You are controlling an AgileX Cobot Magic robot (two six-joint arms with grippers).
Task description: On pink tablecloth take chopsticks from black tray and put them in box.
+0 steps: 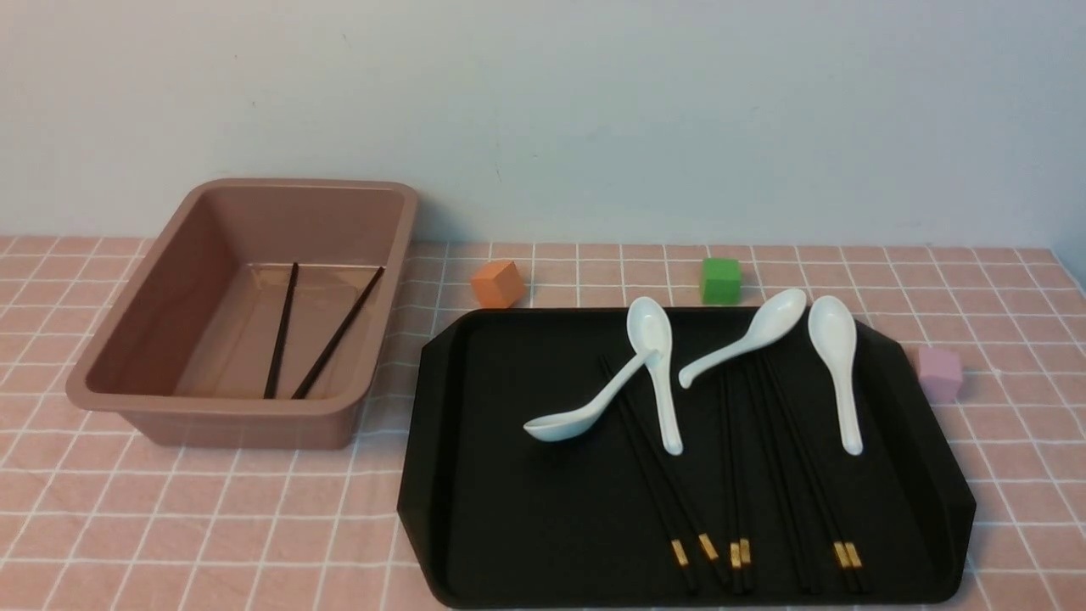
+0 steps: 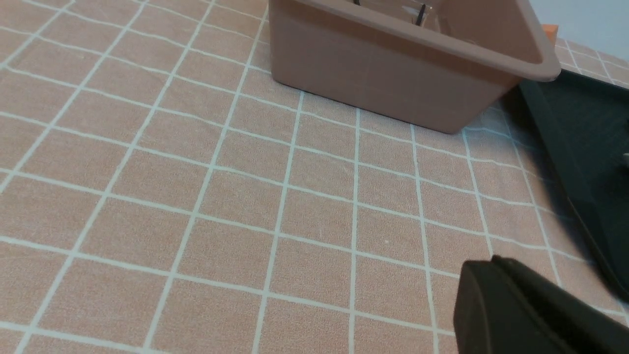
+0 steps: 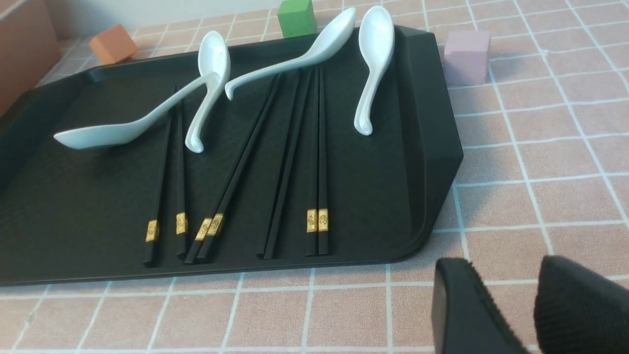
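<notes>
The black tray (image 1: 509, 509) lies on the pink tablecloth (image 1: 212, 526) at the right. Several black chopsticks (image 1: 731, 475) with gold bands lie on it front to back, partly under white spoons; they also show in the right wrist view (image 3: 290, 147). The pink-brown box (image 1: 221, 406) stands at the left with two chopsticks (image 1: 280, 331) inside. Neither gripper shows in the front view. My left gripper (image 2: 491, 260) is shut and empty over bare cloth, near the box (image 2: 383, 73). My right gripper (image 3: 501, 268) is open and empty over the cloth just outside the tray's (image 3: 73, 196) near right corner.
Several white spoons (image 1: 662, 365) lie across the far half of the tray. An orange cube (image 1: 498, 283) and a green cube (image 1: 721, 280) stand behind the tray, a pink cube (image 1: 939, 373) to its right. A pale wall closes the back.
</notes>
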